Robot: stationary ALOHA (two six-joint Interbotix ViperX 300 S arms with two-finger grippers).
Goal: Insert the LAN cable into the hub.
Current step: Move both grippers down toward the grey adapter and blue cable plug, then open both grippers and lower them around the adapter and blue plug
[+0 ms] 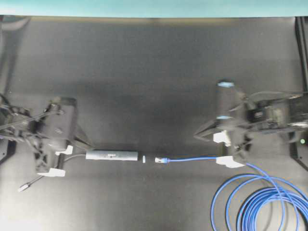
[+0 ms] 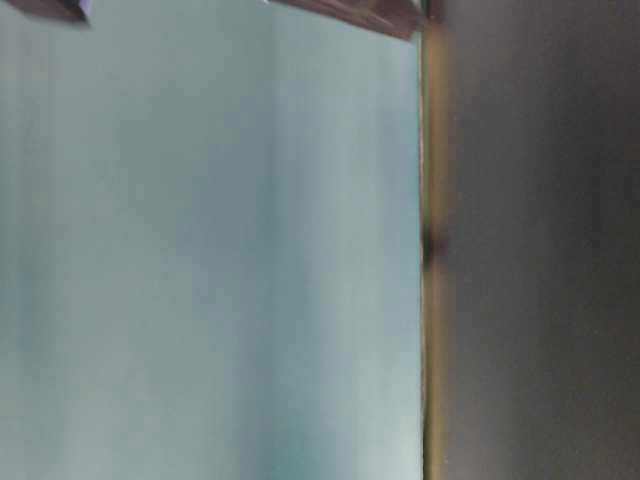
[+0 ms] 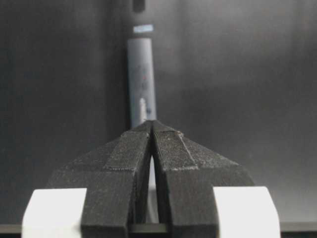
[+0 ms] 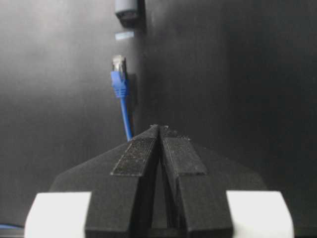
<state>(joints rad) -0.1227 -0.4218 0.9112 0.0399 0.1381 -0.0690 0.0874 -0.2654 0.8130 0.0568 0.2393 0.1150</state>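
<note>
Left end effector (image 3: 152,130): the fingers (image 3: 124,163) are seen pressed together at their tips in the left wrist view. The near end of the hub is met by those tips, and a thin pale piece is seen in the slit between the fingers lower down; whether it is the cord, and whether it is clamped, cannot be told.

Right end effector (image 4: 159,130): the fingers (image 4: 136,158) are closed tip to tip in the right wrist view. The blue cable is seen running under them on the left side; whether it is pinched between them cannot be told.

Hub (image 1: 111,155): a slim grey bar is laid flat on the surface (image 1: 144,72), lengthwise left to right, just beside the left end effector in the overhead view. A small light label is carried on its top.

Hub cord (image 1: 36,181): a thin grey cord is led from the hub's left end past the left end effector, ending in a small plug near the lower left.

LAN cable (image 1: 192,159): a straight blue run is stretched from the right end effector toward the hub; the loops are piled at the lower right.

LAN plug (image 1: 158,159): the silvery tip is aimed at the hub's right end, near it but apart, with a small pale mark (image 1: 144,158) lying between them.

Table-level view: only blurred pale and dark areas are shown.
</note>
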